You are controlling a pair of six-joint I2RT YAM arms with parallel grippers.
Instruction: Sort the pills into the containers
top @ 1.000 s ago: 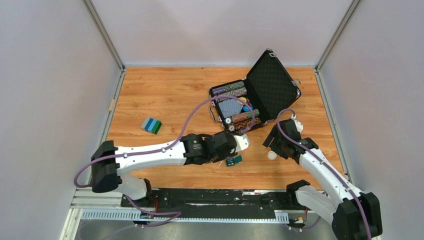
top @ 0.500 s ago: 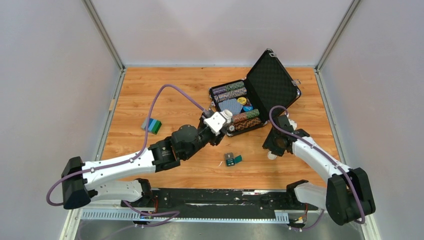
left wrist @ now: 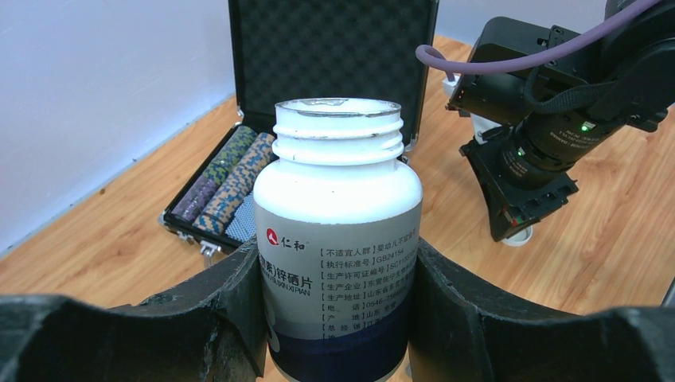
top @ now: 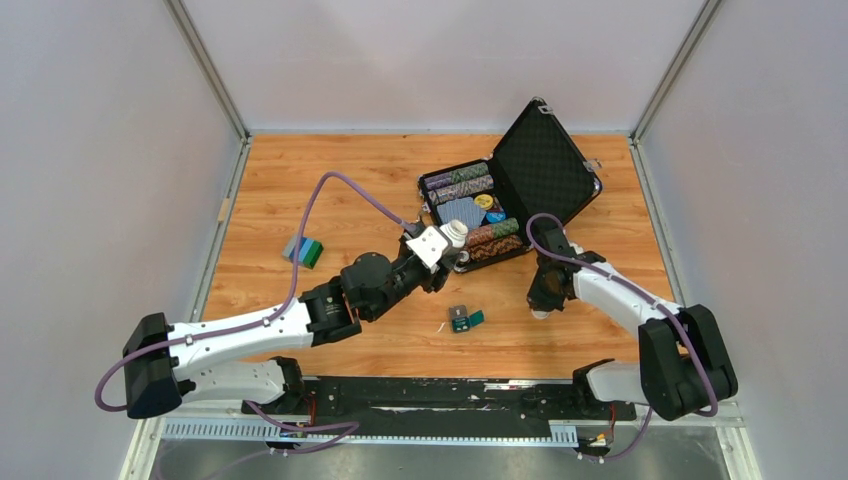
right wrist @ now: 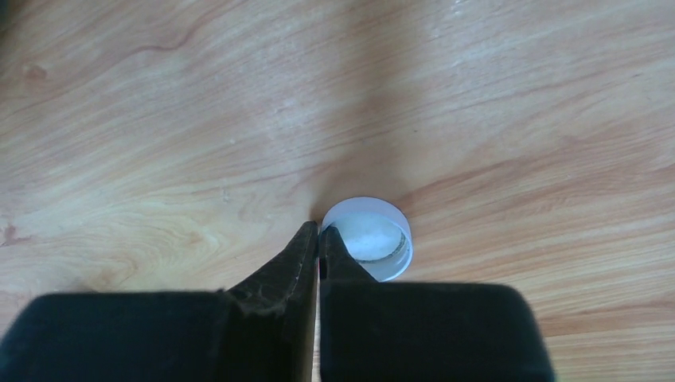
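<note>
My left gripper [left wrist: 338, 318] is shut on a white pill bottle [left wrist: 338, 223] with a grey and blue label; it stands upright with its cap off. In the top view the bottle [top: 455, 236] hangs beside the chip case. The white cap [right wrist: 374, 239] lies mouth up on the wood. My right gripper [right wrist: 318, 232] is shut over its left rim, one finger inside the cap and one outside. The container [top: 465, 319], a tiny teal box with its lid open, sits on the table between the arms. No pills show.
An open black chip case [top: 545, 170] with rows of chips stands at the back right. A blue and green block stack [top: 303, 251] lies at the left. Grey walls and metal rails [top: 210, 75] bound the wooden table [top: 330, 190].
My left arm drew back from the teal box and raised the bottle towards the chip case. My right gripper came down onto the cap and closed on its rim.
</note>
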